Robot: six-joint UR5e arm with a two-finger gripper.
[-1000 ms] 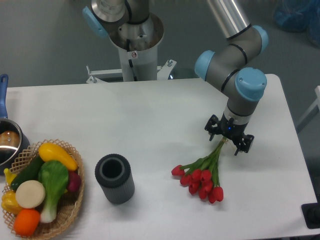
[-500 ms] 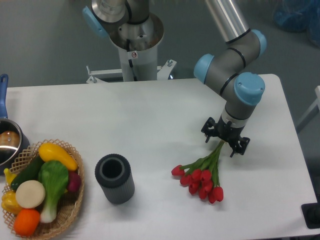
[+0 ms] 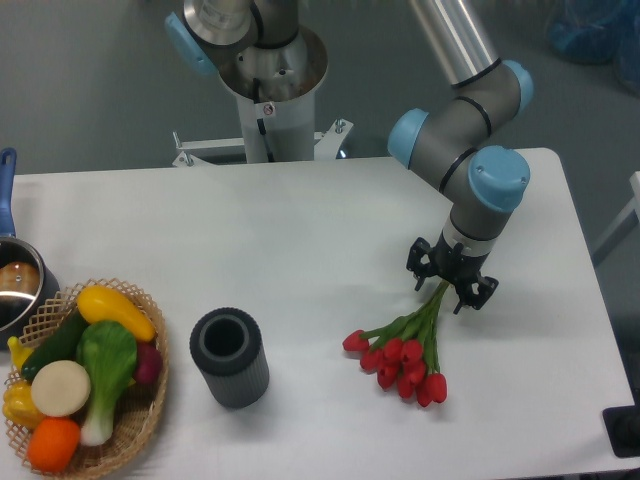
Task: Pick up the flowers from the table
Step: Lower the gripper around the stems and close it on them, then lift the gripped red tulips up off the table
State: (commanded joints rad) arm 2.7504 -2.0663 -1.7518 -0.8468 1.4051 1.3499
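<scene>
The flowers (image 3: 405, 362), a bunch of red tulip buds on thin green stems, lie on the white table (image 3: 300, 230) at the front right, buds toward the front and stem ends pointing back right. My gripper (image 3: 446, 288) points down over the stem ends, its two dark fingers (image 3: 421, 272) standing on either side of the stems. The jaws look open, with a gap still showing around the stems. The flowers rest flat on the table.
A dark ribbed cylinder vase (image 3: 229, 357) stands upright left of the flowers. A wicker basket (image 3: 145, 410) of toy vegetables sits at the front left corner. A metal pot (image 3: 15, 285) with a blue handle is at the left edge. The arm's base (image 3: 270, 75) is behind the table.
The gripper has shifted slightly left and lowered onto the stem ends, and its fingers have drawn a little closer together. The flowers have not moved.
</scene>
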